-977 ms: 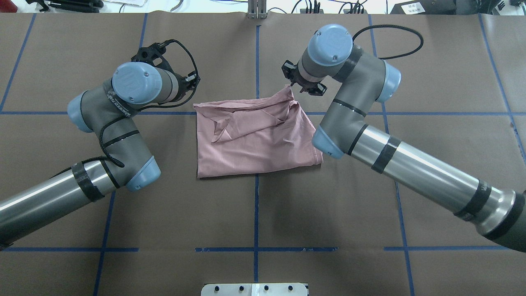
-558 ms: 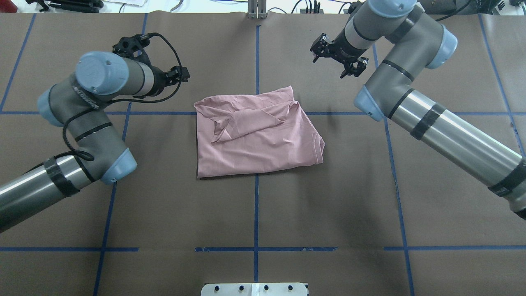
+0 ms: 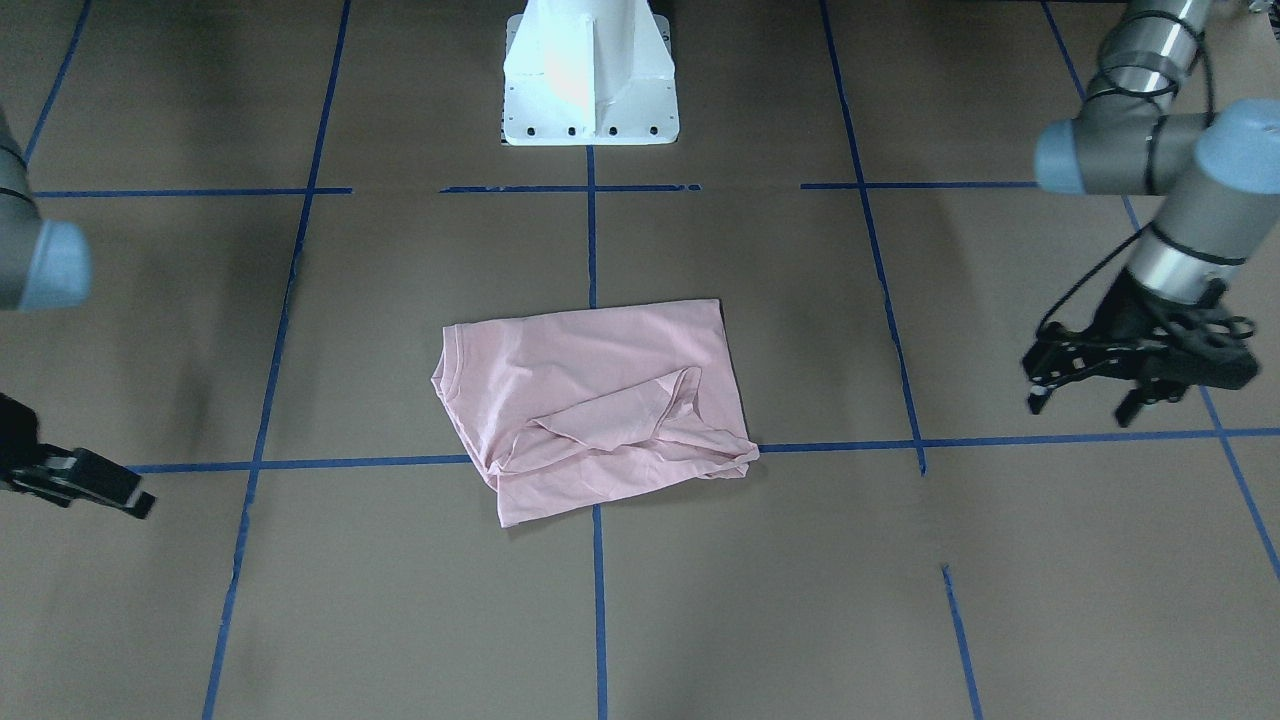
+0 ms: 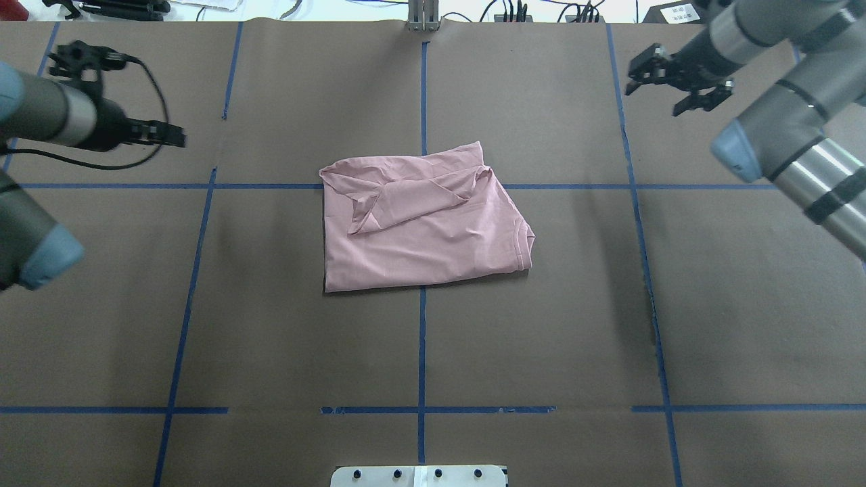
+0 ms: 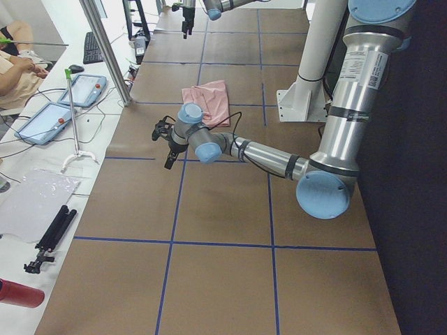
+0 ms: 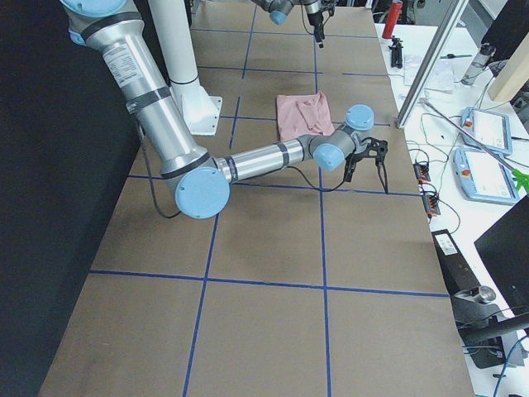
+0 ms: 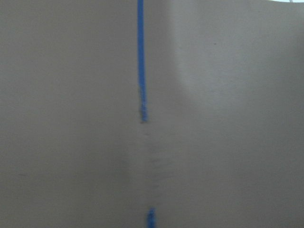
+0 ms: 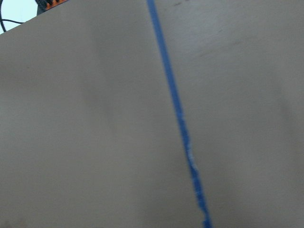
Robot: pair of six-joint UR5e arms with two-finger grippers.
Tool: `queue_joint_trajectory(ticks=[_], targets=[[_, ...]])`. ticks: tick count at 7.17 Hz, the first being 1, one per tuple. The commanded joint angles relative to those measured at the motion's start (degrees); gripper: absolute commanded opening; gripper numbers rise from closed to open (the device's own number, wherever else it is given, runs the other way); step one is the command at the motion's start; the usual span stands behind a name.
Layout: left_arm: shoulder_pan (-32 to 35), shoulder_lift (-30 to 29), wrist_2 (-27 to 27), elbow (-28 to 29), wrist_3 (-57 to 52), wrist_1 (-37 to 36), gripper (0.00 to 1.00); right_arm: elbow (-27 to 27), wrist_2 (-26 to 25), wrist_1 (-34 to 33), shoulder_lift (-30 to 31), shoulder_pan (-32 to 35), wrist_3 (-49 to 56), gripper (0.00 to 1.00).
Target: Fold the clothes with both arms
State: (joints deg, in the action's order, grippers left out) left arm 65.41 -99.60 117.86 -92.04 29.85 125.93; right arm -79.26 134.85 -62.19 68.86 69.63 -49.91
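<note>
The left gripper (image 3: 1080, 408) hangs with its jaws spread wide and nothing between them, its black fingers (image 3: 1040, 385) pointing down at bare worktop (image 4: 541, 338). The right gripper (image 4: 653, 99) is likewise released, its two tips clearly apart, holding and touching nothing. Each wrist view shows only blurred brown surface crossed by a strip of blue tape (image 4: 421, 352).

Both grippers are black, angular and skeletal, and a looped black cable (image 4: 145, 81) trails from the left one. Behind them run the left arm (image 4: 47, 111) and the right arm (image 4: 791, 132), smooth silver-grey tubes with rounded light blue joint caps.

The T-shirt (image 4: 433, 237) lies flat in the middle of the worktop, well apart from both grippers, across the point where the centre tape line meets the farther cross line. It is soft, matte pale pink cloth, folded into a rough rectangle. Its long axis runs from the robot's left to its right. The near edge and the left edge are straight folds. The far edge is rumpled, with a triangular flap (image 4: 406, 199) laid slantwise over it. A stitched rim (image 4: 524, 247) curves round the near corner on the robot's right.

The worktop is covered in dull brown sheeting marked into squares by the tape. The white pedestal (image 3: 590, 80) stands at the robot's side.
</note>
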Motion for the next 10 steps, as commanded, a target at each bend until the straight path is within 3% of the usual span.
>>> queue_joint_trajectory(ticks=[1, 2, 3, 4, 5, 6, 7, 9, 10], targets=[[14.1, 7.4, 15.5, 1.9, -23.9, -0.4, 1.0, -1.8, 1.7, -4.7, 9.4, 7.3, 27.6, 1.0], [19.0, 8.4, 21.0, 1.2, -26.2, -3.4, 1.0, -1.9, -1.4, -11.7, 10.8, 10.5, 42.4, 1.0], [20.6, 9.2, 21.0, -3.4, -27.5, -13.2, 1.0, -2.4, -2.0, -22.2, 10.7, 16.1, 56.6, 1.0], [21.1, 10.6, 20.4, -5.8, -31.6, -21.1, 1.0, -6.5, -1.6, -31.8, 12.2, 18.6, 62.2, 1.0], [21.1, 10.6, 19.9, -6.1, -32.0, -26.3, 1.0, -13.7, -0.8, -35.7, 17.5, 18.7, 62.0, 1.0], [21.1, 10.9, 20.0, -7.0, -32.0, -29.7, 1.0, -18.9, 0.5, -36.2, 21.9, 18.7, 61.6, 1.0], [20.8, 11.0, 19.7, -10.9, -32.0, -36.9, 1.0, -19.8, 2.8, -36.1, 23.3, 18.6, 61.4, 1.0], [20.6, 18.6, 18.9, -14.2, -35.5, -37.5, 1.0, -19.8, 0.5, -35.2, 23.8, 18.5, 62.5, 1.0], [20.5, 19.4, 18.6, -13.7, -35.3, -37.8, 1.0, -19.7, -0.2, -35.3, 23.5, 18.4, 61.8, 1.0]])
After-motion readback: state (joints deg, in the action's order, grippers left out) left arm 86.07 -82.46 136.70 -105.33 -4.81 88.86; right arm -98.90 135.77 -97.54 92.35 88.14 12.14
